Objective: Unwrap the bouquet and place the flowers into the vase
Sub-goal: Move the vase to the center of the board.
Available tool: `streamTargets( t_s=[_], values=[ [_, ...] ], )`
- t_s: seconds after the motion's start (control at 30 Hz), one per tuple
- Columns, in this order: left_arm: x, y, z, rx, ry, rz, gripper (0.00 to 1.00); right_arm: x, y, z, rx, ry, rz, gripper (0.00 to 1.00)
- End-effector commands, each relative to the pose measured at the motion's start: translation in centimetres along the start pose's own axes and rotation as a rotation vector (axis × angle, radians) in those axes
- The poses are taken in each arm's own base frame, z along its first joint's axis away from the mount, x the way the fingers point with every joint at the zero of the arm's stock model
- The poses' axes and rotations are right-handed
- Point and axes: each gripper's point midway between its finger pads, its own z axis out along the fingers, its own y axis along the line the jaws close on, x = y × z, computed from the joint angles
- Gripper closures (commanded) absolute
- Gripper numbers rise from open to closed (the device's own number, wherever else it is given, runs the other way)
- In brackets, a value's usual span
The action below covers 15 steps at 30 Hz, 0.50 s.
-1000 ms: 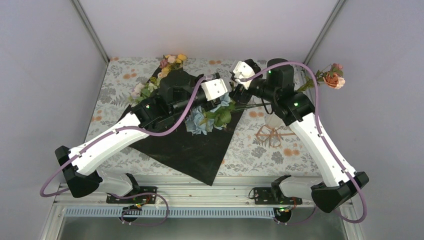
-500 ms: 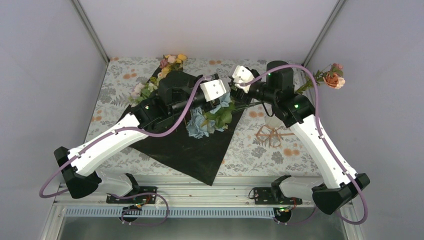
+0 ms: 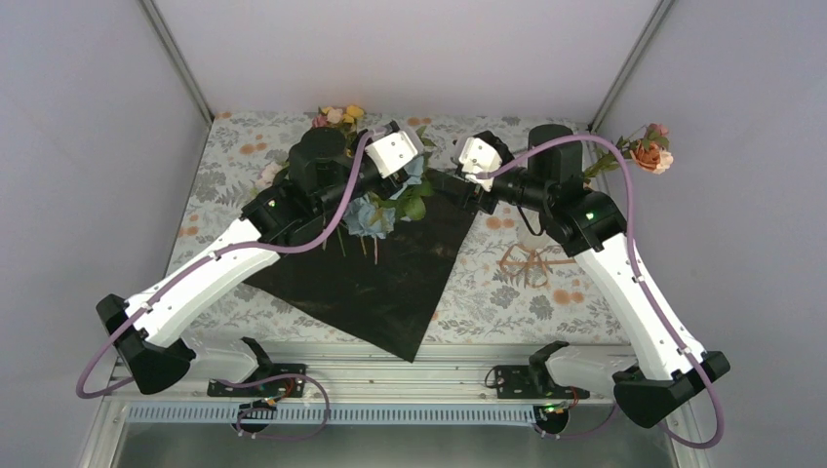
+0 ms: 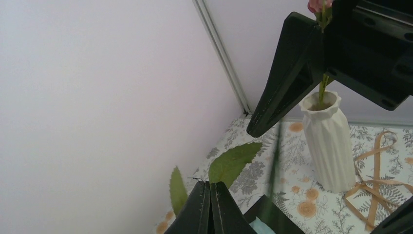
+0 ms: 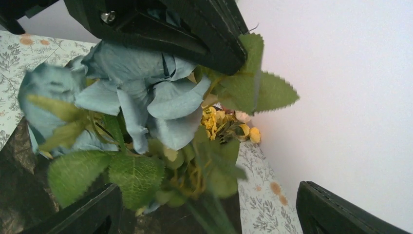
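Change: left pincer (image 4: pixel 210 195), clamped on blue-flower stem (image 3: pixel 375 213), has moved toward far side; stem ends now dangle clear.
Right pincer (image 5: pixel 209 214): wide open, jaws flanking green stems, gripping nothing.
Reading: hand-over toward vase likely pending.
Vase (image 4: pixel 328 141): upright on tabletop (image 3: pixel 575 302), right of sheet; contains one stem, pink-orange blooms (image 3: pixel 650 153).
Remaining flowers (image 3: pixel 336 115): far corner of sheet.
Ribbon (image 3: pixel 531 258): loose near vase.

Floral tablecloth (image 3: pixel 488 292) over the table, tan ribbon (image 3: pixel 531 261) lying on it at right, metal rail (image 3: pixel 410 385) along near edge
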Motion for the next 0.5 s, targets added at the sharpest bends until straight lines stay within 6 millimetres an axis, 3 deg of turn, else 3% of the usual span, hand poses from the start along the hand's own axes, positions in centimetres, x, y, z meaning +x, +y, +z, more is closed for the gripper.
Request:
streamTargets(
  t_s=[0.0,0.13,0.23,0.47],
  values=[
    [-2.3,0.5,-1.2,-0.002,-0.080,-0.020,0.98,-0.6,-0.5,-0.5,0.033,-0.001,0.018,0.11],
    [-1.5,-0.2,-1.1,0.038,-0.044,-0.012,0.98,0.0,-0.5,-0.9,0.047,0.025,-0.053,0.11],
    [-1.0,-0.6,-1.1,0.060,-0.024,-0.014,0.98,1.4,0.3,-0.9,0.021,0.086,-0.130,0.14],
    [-2.4,-0.7,-2.0,0.088,-0.056,-0.026,0.98,5.5,1.7,-0.1,-0.005,0.235,-0.276,0.13]
  ],
)
